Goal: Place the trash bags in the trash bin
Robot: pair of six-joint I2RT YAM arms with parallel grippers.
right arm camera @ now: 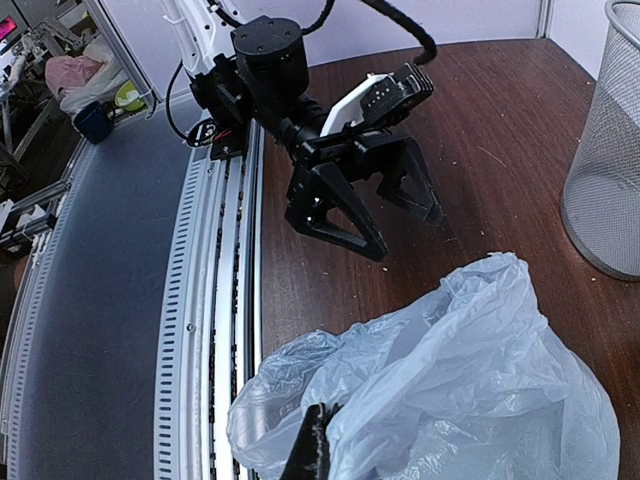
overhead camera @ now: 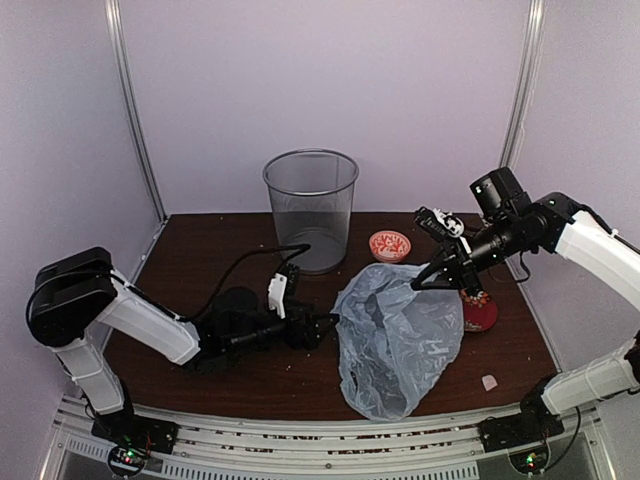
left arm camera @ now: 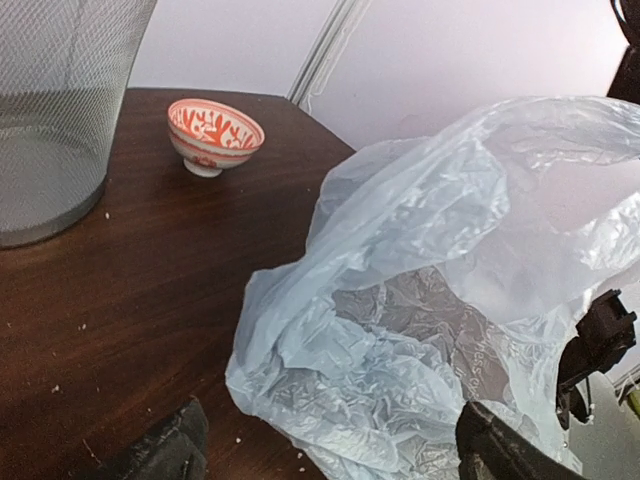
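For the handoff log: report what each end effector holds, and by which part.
Right end effector: shut on the upper edge of the trash bag. Left end effector: open, holding nothing.

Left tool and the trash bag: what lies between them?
Only bare brown table. The right wrist view shows the open left tool pointing at the trash bag, apart from it.
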